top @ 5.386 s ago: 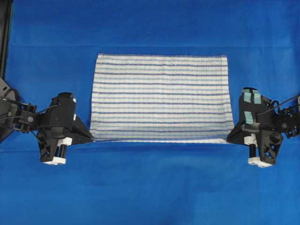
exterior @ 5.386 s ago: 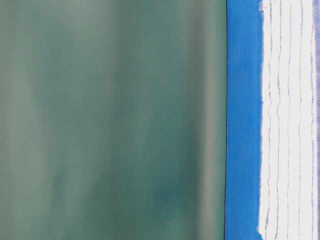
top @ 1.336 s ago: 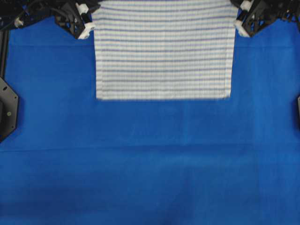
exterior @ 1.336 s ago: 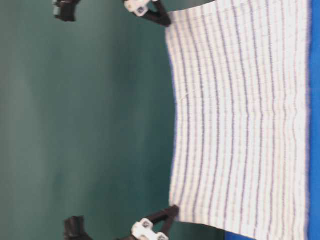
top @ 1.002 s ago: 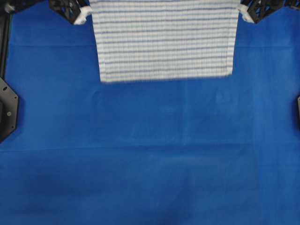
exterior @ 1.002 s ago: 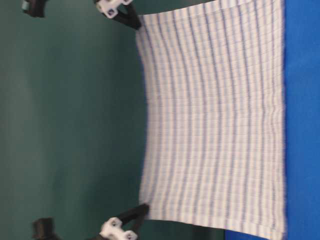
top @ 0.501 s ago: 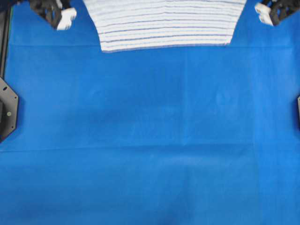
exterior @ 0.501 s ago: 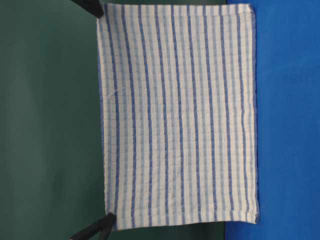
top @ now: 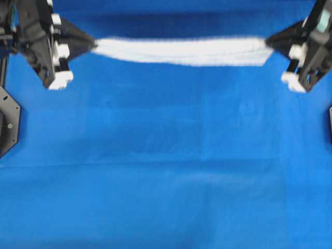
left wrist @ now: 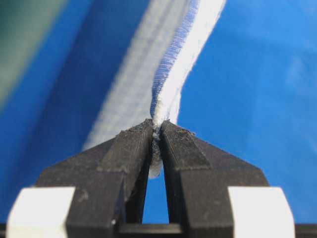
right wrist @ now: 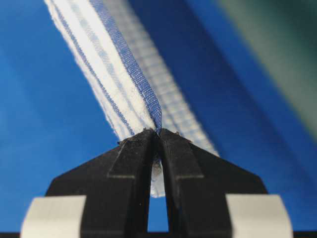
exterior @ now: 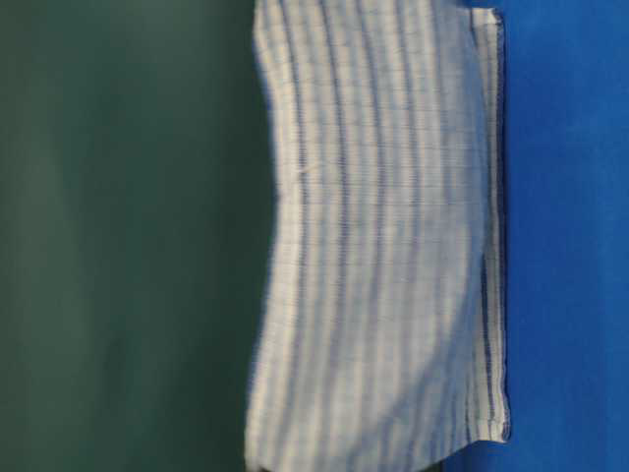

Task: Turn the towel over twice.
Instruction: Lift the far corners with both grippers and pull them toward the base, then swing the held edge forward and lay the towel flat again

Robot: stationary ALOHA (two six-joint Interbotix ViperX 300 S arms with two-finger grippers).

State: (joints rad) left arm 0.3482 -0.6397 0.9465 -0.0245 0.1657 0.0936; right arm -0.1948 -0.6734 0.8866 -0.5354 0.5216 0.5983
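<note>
Currently mid-flip: left tool (top: 93, 45) and right tool (top: 268, 42) each clamp a towel (top: 181, 51) corner, cloth hanging above the desk (top: 166, 155); laying down remains.

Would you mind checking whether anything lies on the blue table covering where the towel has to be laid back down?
Nothing visible does. The towel hangs between the left gripper and the right gripper, each pinching a corner, and the blue table covering in front of it is bare.
</note>
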